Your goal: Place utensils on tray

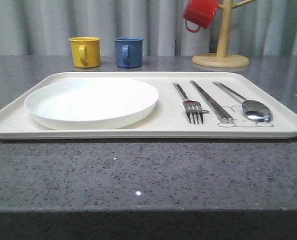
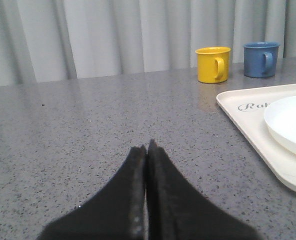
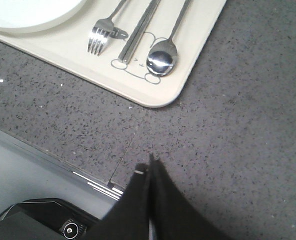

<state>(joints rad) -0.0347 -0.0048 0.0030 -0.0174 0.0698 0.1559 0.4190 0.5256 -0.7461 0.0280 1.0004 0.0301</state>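
Observation:
The cream tray (image 1: pixel 163 129) lies across the grey table. On its right half rest a silver fork (image 1: pixel 191 106), a pair of chopsticks (image 1: pixel 212 102) and a spoon (image 1: pixel 248 105), side by side. The right wrist view has the same fork (image 3: pixel 102 34), chopsticks (image 3: pixel 138 33) and spoon (image 3: pixel 162 58) on the tray corner (image 3: pixel 162 97). My right gripper (image 3: pixel 148 169) is shut and empty, over the table's front edge, apart from the tray. My left gripper (image 2: pixel 147 149) is shut and empty, low over bare table left of the tray (image 2: pixel 247 125).
A round white plate (image 1: pixel 92 101) fills the tray's left half. Behind the tray stand a yellow mug (image 1: pixel 84 51) and a blue mug (image 1: pixel 128 51). A wooden mug stand (image 1: pixel 221 56) with a red mug (image 1: pixel 200 14) is at the back right.

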